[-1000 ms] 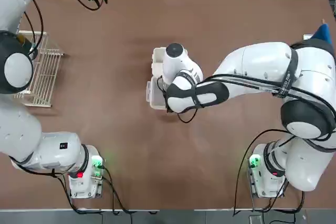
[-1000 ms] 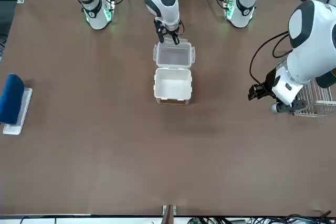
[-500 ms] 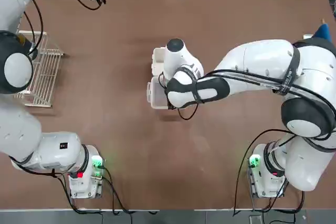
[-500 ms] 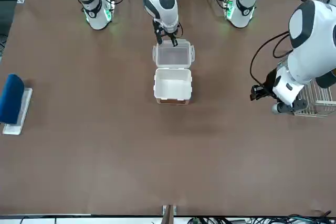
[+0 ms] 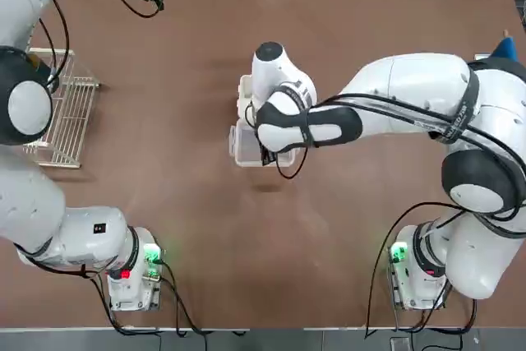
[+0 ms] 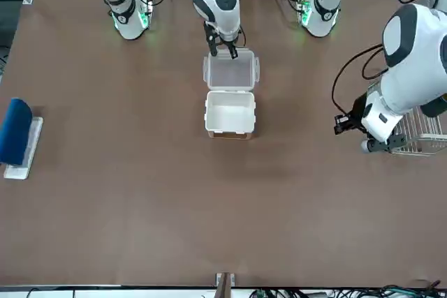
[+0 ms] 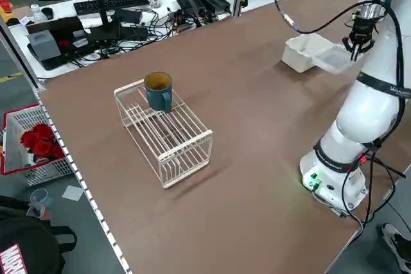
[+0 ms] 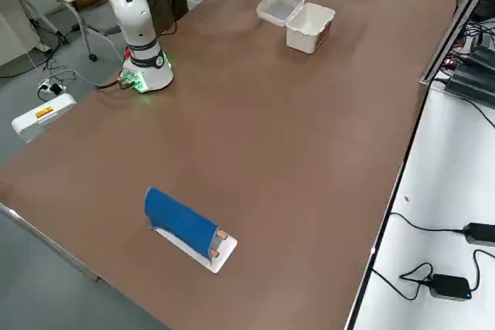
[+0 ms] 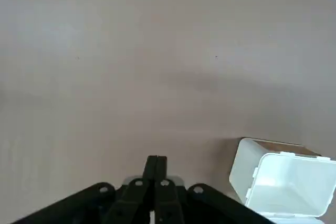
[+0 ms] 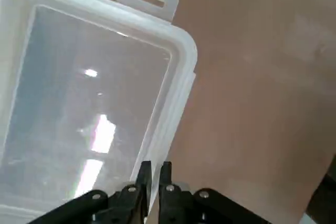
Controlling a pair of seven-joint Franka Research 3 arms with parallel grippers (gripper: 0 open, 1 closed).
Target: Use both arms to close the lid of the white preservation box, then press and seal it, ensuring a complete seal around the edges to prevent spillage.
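The white preservation box [image 6: 230,113] sits open on the bench [image 6: 140,193]. Its lid [image 6: 231,72] lies flat beside it. The right jaws [image 10: 155,174] pinch the lid's thin edge. The left jaws [image 9: 155,165], pressed together, hang far from the box.

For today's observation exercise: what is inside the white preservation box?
Nothing shows inside the white preservation box: the front view gives only its bare white interior. Its lid lies open flat beside it, with the right gripper at the lid's edge.
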